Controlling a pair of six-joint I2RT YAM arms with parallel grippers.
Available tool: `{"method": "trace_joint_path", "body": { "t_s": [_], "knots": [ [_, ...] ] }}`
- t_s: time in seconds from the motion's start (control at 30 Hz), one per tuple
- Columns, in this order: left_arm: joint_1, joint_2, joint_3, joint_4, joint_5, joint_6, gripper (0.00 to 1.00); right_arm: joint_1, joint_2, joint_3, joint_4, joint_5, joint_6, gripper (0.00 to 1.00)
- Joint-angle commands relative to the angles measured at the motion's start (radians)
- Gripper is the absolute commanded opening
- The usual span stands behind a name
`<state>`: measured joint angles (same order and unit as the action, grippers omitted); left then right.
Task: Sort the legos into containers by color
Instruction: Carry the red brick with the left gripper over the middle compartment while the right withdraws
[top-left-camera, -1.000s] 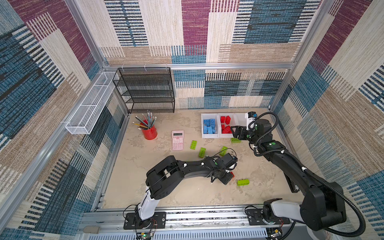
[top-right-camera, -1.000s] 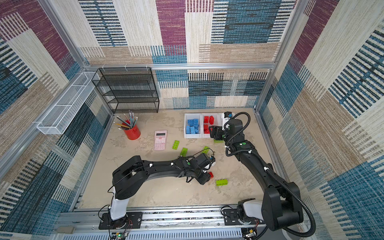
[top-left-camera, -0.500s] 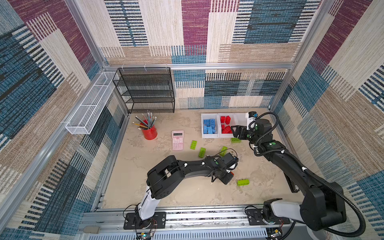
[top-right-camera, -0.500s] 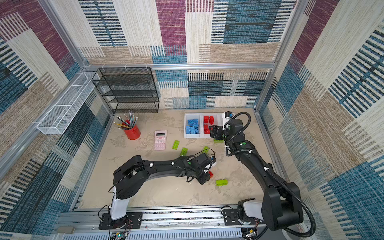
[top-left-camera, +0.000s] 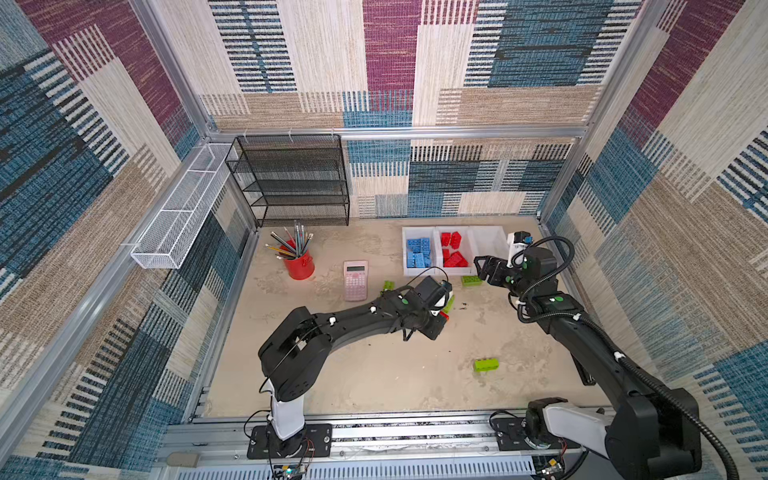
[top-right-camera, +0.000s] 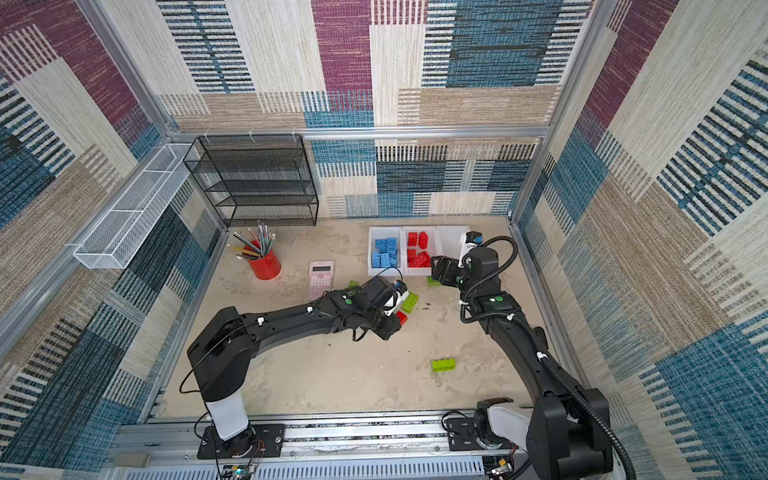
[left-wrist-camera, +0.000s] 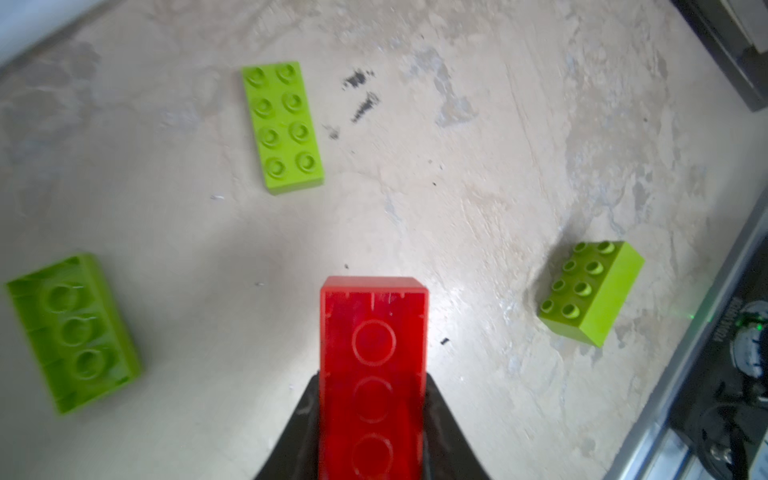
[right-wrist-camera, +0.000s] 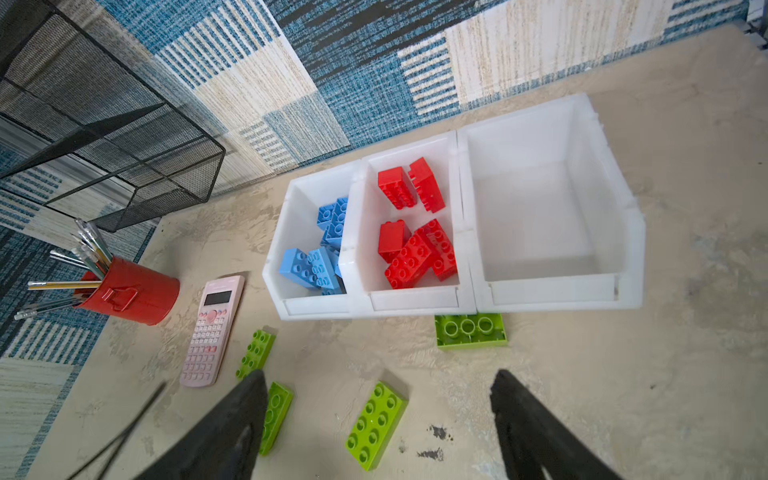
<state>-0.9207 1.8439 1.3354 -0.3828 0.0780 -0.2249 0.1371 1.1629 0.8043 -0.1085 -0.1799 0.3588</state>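
- Though the cup (top-left-camera: 300, 266) and calculator (top-left-camera: 355, 280) sit far left, neither belongs to the sort.
- Just right of the calculator lies a green brick (top-left-camera: 388, 286). A second green brick (right-wrist-camera: 276, 415) lies near it, mostly hidden under the left arm in both top views.
- Near the table's middle, the left gripper (left-wrist-camera: 372, 432) is clamped on a red brick (left-wrist-camera: 372, 332), whose hollow underside faces the wrist camera. I cannot tell whether it is clear of the table.
- Beside that gripper lies a flat green brick (top-left-camera: 448, 303), studs up.
- By the back wall, the blue bin (right-wrist-camera: 291, 199) holds the blue bricks (right-wrist-camera: 307, 266); no blue shows outside it, so that colour looks done.
- Next to it, the red bin (right-wrist-camera: 411, 299) holds several red bricks (right-wrist-camera: 415, 253). The held one seems to be the last red out.
- An upturned green brick (right-wrist-camera: 469, 330) sits just in front of where the red bin joins the empty bin (right-wrist-camera: 540, 291), which is presumably meant for green.
- In front of the bins hovers the right gripper (right-wrist-camera: 377, 376), jaws wide apart and holding nothing.
- Well apart, toward the front, lies the last green brick (top-left-camera: 486, 365).
- Roughly two thirds looks sorted. One red drop and five greens remain.
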Motion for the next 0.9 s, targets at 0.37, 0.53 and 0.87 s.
{"method": "trace_joint_path", "body": {
  "t_s": [0.37, 0.53, 0.87],
  "knots": [
    [0.141, 0.162, 0.390, -0.045, 0.019, 0.114, 0.21, -0.002, -0.141, -0.230, 0.192, -0.190, 0.065, 0.87],
    [0.161, 0.310, 0.588, -0.093, 0.009, 0.149, 0.21, -0.003, -0.150, -0.264, 0.212, -0.223, 0.064, 0.87],
    [0.181, 0.572, 0.935, -0.133, 0.096, 0.114, 0.21, -0.001, -0.202, -0.328, 0.267, -0.243, 0.059, 0.88]
  ]
}}
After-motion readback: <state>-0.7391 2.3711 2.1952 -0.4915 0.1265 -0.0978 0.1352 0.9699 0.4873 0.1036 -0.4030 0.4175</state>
